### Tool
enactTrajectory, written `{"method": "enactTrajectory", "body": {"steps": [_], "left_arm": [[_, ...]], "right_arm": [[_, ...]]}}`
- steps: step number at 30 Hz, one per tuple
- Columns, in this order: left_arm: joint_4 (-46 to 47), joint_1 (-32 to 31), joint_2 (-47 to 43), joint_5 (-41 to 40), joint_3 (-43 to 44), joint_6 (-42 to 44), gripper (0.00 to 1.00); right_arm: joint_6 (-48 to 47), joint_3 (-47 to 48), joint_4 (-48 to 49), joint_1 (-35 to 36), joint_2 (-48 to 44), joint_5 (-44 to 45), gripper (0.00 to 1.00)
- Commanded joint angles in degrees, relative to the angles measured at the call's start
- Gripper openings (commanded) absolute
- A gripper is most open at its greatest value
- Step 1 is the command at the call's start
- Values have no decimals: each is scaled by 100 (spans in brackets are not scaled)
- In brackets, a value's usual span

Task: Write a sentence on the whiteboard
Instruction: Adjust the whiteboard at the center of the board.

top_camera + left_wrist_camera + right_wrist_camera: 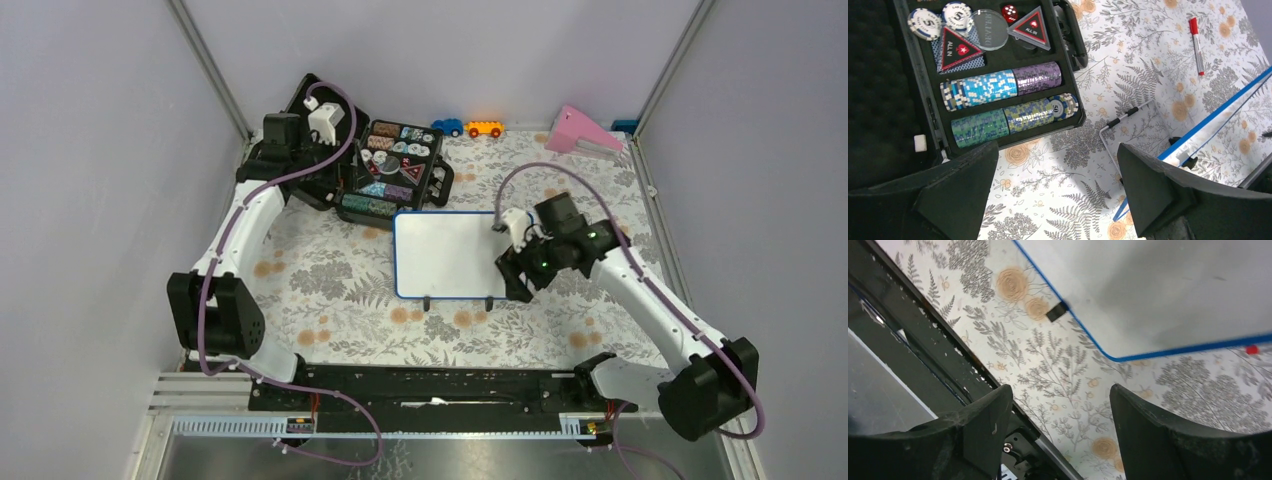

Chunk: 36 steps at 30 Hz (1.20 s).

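The whiteboard (447, 255) lies in the middle of the flowered cloth, blue-framed, with two small black feet at its near edge. Its face is plain white; no sentence is written on it yet. My right gripper (517, 274) hovers at the board's right near corner, open and empty. In the right wrist view the gripper (1060, 430) hangs over the cloth, with the board's corner (1158, 290) just beyond it. My left gripper (325, 190) is open and empty beside the black case. Its wrist view shows the gripper (1058, 195), the board's blue edge (1213, 117) and a red marker (1196, 45) lying past it.
An open black case (385, 165) of poker chips (998, 87) stands at the back left, close to the board's far left corner. A blue toy car (447, 127), an orange one (484, 128) and a pink wedge (580, 130) line the back wall. A black rail (440, 385) runs along the near edge.
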Motion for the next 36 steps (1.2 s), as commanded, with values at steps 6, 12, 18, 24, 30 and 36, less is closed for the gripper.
{"method": "enactTrajectory", "body": {"steps": [6, 12, 18, 24, 30, 36], "left_arm": [[200, 31, -759, -621, -275, -341, 99], [192, 31, -749, -549, -385, -538, 99], [126, 31, -767, -563, -291, -547, 99], [101, 31, -788, -488, -273, -588, 99], [55, 34, -705, -451, -210, -577, 99], [23, 32, -702, -493, -239, -525, 99]], "right_arm": [[219, -853, 1147, 1860, -432, 1515, 69], [-111, -877, 1542, 2724, 37, 1645, 51], [-263, -921, 1953, 3180, 557, 1903, 33], [-560, -1222, 2584, 3237, 1020, 2378, 34], [-734, -1399, 3164, 3237, 1547, 3107, 33], [-945, -1683, 3491, 3236, 1680, 3672, 32]]}}
